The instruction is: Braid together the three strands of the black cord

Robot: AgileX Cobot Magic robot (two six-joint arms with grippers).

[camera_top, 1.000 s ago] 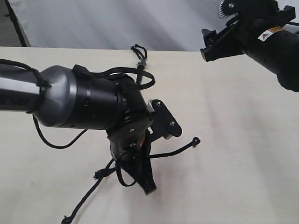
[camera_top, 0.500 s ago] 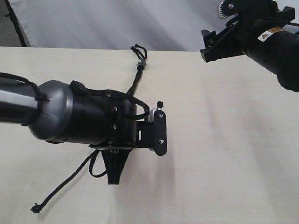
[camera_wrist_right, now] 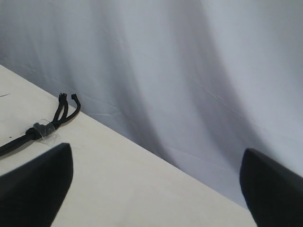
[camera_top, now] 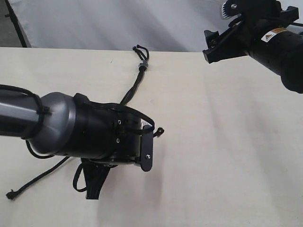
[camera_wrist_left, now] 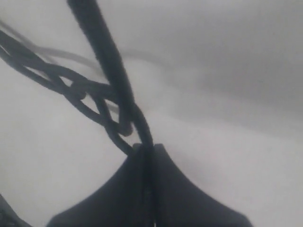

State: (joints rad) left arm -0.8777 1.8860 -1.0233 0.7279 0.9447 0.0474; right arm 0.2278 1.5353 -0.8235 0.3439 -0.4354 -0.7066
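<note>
The left gripper has its jaws pressed tight together, pinching one strand of the black cord right at the fingertips. Just beyond the tips, the three strands cross one another in a loose plait that runs away from the wrist camera. In the exterior view this gripper points down at the table beneath the bulky left arm, which hides most of the plaited part. One frayed strand end pokes out beside the arm's front plate. Another strand trails along the table toward the view's left edge and ends in a small knot near the lower left corner. From the arm the cord runs up to the grey band and the small loops, which lie at the table's far edge, just in front of the grey backdrop. The right gripper hangs above the far right of the table, well apart from the cord, its jaws spread wide and holding nothing; its fingers frame the far edge. Between the two arms lies a broad bare stretch of tabletop.
</note>
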